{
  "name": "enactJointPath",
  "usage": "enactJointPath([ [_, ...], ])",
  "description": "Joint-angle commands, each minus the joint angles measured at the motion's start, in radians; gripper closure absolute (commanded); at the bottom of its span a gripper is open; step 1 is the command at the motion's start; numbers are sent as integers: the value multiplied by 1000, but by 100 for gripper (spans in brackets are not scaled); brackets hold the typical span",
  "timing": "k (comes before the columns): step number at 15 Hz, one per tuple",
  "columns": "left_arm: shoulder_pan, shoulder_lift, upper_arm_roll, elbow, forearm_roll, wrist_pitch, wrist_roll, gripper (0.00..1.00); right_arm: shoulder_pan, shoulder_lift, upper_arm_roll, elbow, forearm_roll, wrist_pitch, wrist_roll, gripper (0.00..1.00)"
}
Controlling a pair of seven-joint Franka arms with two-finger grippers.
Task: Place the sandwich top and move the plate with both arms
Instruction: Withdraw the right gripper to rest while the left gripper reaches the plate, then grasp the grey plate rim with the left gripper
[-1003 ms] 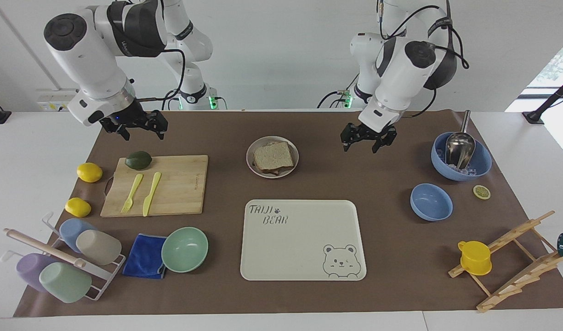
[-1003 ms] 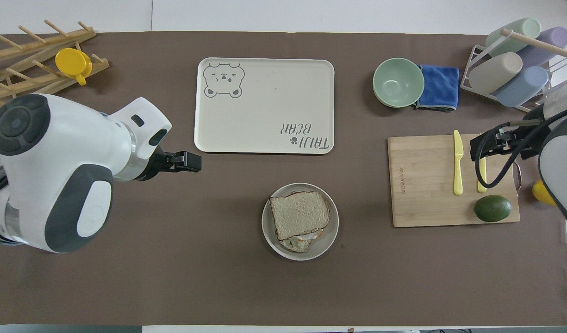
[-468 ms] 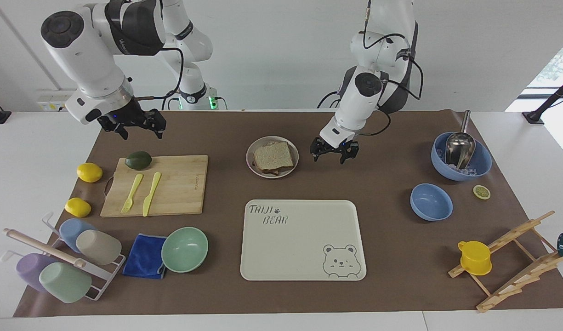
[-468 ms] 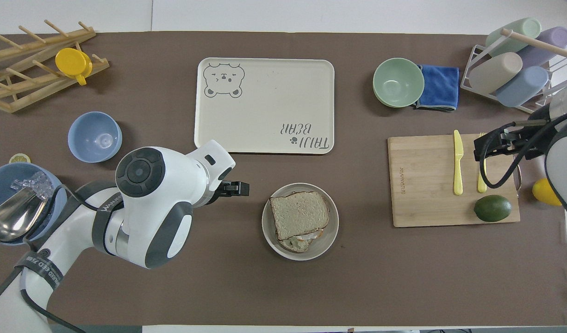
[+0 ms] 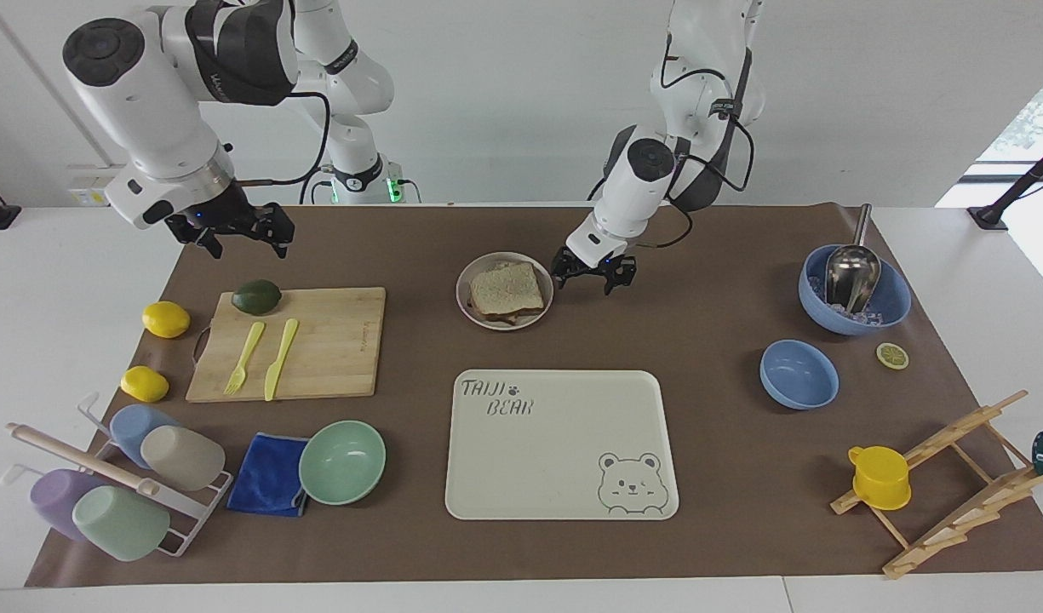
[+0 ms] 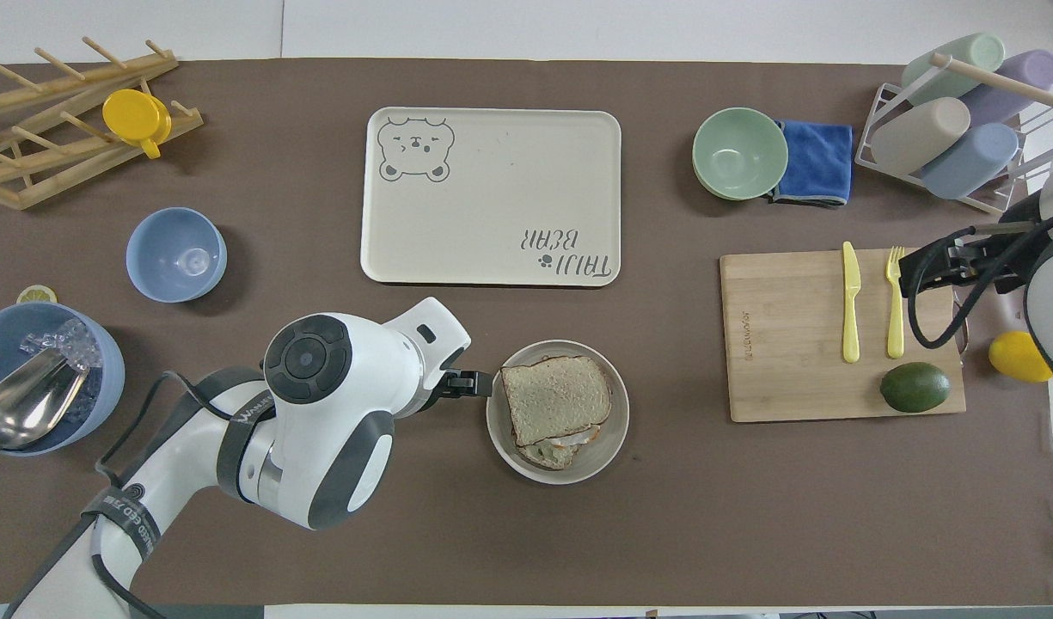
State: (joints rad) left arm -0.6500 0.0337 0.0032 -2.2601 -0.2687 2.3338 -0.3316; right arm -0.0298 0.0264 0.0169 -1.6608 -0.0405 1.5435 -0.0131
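Facing view: the left gripper (image 5: 587, 277) hangs low just beside the plate (image 5: 464, 308), at the rim that faces the left arm's end of the table, its fingers spread and holding nothing. The sandwich top (image 5: 506, 289) already lies on the stack in the plate, a little askew, so the step in hand is judged to be the plate move. To do it well, this gripper should drop until one finger passes under the shallow rim and the other over it, and close without nudging the bread. The right gripper (image 5: 236, 230) is well apart from the plate, up over the edge of the mat near the avocado (image 5: 256, 296) and the cutting board (image 5: 291, 344), also spread and empty; it has to come to the rim at its own end before any lift, so the plate stays level.

Overhead view: the left gripper (image 6: 468, 384) reaches the plate (image 6: 608, 447) edge, with the sandwich top (image 6: 556, 400) right ahead of its tips. The bear tray (image 6: 492, 196) lies past the plate. The right gripper (image 6: 943, 262) sits over the board's end beside the yellow fork (image 6: 895, 303).
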Motion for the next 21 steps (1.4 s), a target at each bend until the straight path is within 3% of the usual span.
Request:
enactJointPath([
  [1,-27,-21,14,-55,-46,55,-14,0,-21,-14,12,-16,-10,-16,-28,0],
  [13,-63,-9,15,-61,-49,65,-63,0,-44,-23,11,-16,-7,-19,-18,0],
  [21,-77,40,15,-62,-121,104,-70,11,-39,-23,12,-16,-4,-20,-19,0],
])
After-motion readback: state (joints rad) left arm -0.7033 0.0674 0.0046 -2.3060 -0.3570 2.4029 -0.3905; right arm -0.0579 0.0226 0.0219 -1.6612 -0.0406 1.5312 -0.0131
